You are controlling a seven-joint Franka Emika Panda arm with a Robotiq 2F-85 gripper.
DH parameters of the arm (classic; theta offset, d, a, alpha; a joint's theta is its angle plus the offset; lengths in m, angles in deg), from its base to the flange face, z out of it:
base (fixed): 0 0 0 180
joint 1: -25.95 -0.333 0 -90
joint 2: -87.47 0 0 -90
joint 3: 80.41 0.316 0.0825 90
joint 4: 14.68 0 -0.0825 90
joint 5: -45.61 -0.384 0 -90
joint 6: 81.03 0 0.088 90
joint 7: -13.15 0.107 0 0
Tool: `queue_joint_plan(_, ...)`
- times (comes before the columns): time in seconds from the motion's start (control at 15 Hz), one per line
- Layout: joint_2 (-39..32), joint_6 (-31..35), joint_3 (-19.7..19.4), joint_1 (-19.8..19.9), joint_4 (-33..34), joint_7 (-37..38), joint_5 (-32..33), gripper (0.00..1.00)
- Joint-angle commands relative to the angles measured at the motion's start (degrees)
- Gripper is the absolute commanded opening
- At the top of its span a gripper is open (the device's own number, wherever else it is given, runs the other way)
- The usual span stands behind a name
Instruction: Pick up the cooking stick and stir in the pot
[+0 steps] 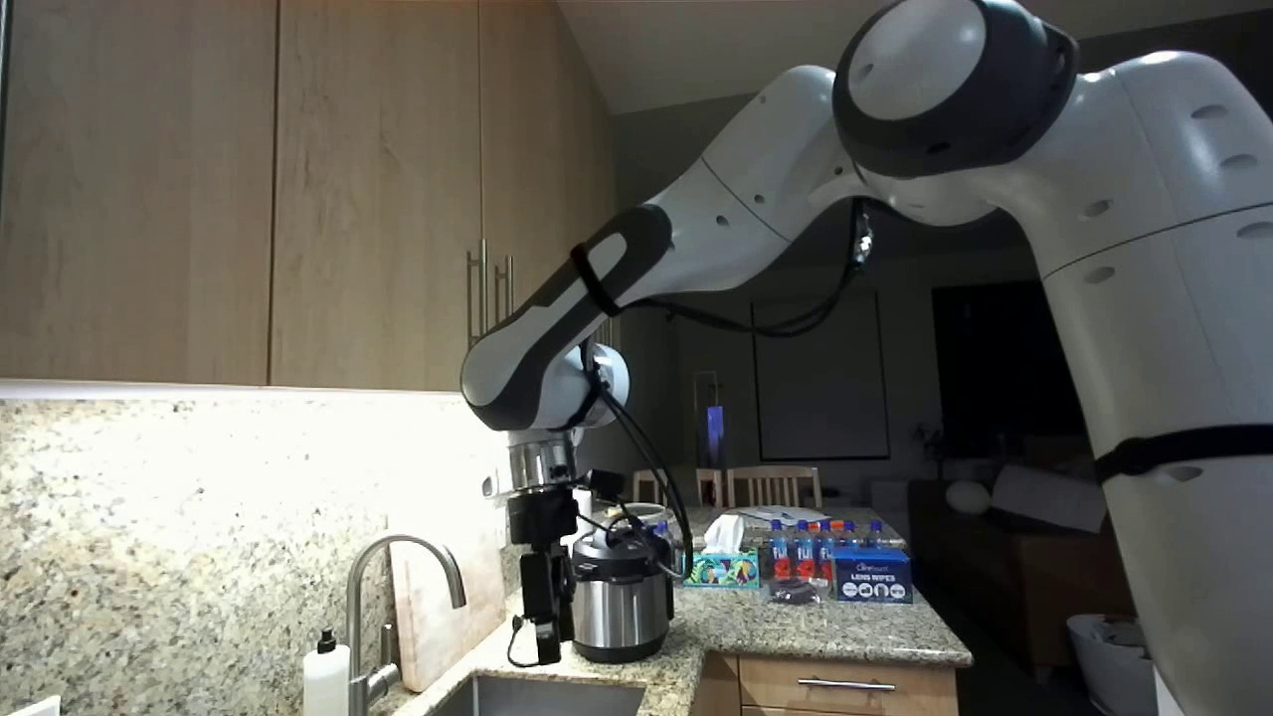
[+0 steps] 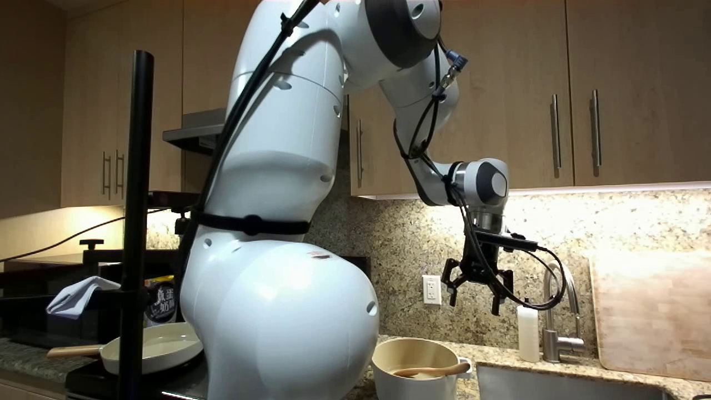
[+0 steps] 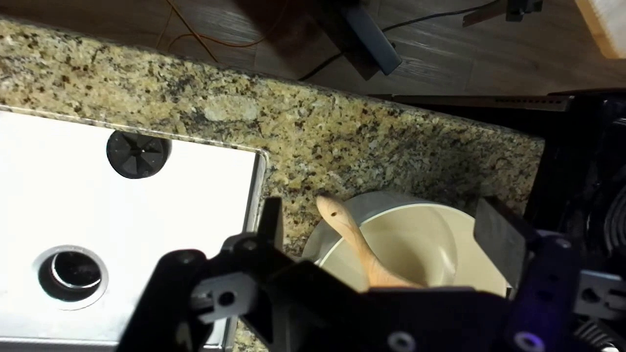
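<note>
Fingers hang wide apart, empty, well clear of the pot and its wooden stick.

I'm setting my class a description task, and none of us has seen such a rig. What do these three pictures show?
The machine is a white robot arm ending in a black two-fingered gripper. Two pictures come from cameras outside the robot, at different places; the third is from its wrist, looking down past the gripper. On the speckled countertop, beside the sink, stands a cream-lined pot with a wooden cooking stick resting in it, handle over the rim. An exterior view also shows a pressure cooker. The gripper is open and holds nothing.
</note>
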Motion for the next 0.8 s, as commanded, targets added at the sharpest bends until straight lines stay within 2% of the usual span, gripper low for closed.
queue_joint_plan(0.0,-4.3,-1.6,0.4,1.3,3.7,-1.4,-3.8,1.00)
queue_joint_plan(0.27,-9.6,-4.0,1.5,2.0,7.8,-4.2,-6.7,1.00)
queue_joint_plan(0.6,-16.7,-9.0,2.5,1.5,16.0,-2.7,-5.3,1.00)
queue_joint_plan(0.73,-19.3,-10.0,2.3,1.4,19.1,1.1,-6.1,1.00)
